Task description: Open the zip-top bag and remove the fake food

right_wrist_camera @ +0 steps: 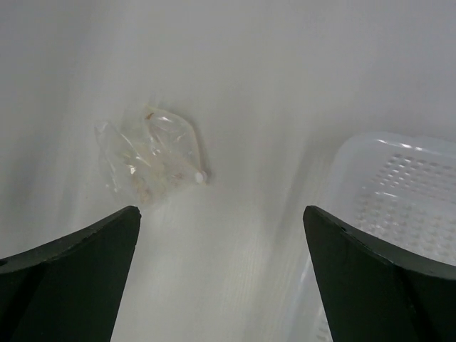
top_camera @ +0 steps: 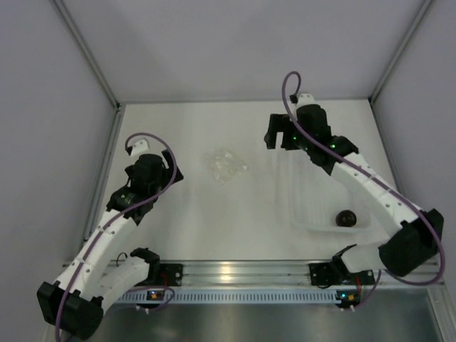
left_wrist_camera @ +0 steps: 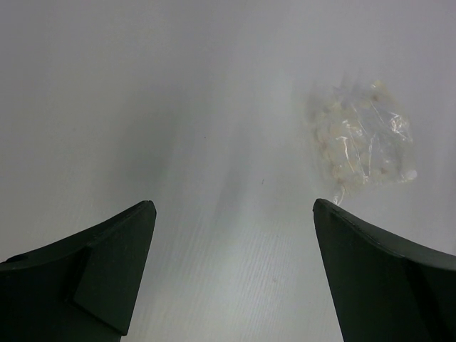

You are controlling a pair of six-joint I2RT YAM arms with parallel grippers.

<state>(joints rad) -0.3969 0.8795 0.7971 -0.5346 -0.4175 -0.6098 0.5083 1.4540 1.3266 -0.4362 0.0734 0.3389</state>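
**Crinkled bag on open table, dark ball in the tub**

The zip-top bag [top_camera: 226, 165] is a small clear, creased plastic square lying flat on the white table [top_camera: 214, 228], with nothing touching it. It sits ahead and to the right of the left gripper [left_wrist_camera: 234, 210], and to the left of and slightly nearer the robot than the right gripper [right_wrist_camera: 221, 214], beyond the fingertips of both. The fake food [top_camera: 346, 218], a glossy dark ball, rests in the near end of the translucent white tub [top_camera: 298, 214], behind the right gripper and well apart from the bag. The tub's rounded rim and dimpled floor lie just right of the right gripper's right finger. Bare table surrounds the bag. Both grippers have their jaws spread wide, holding nothing, and both arms reach forward over the table.
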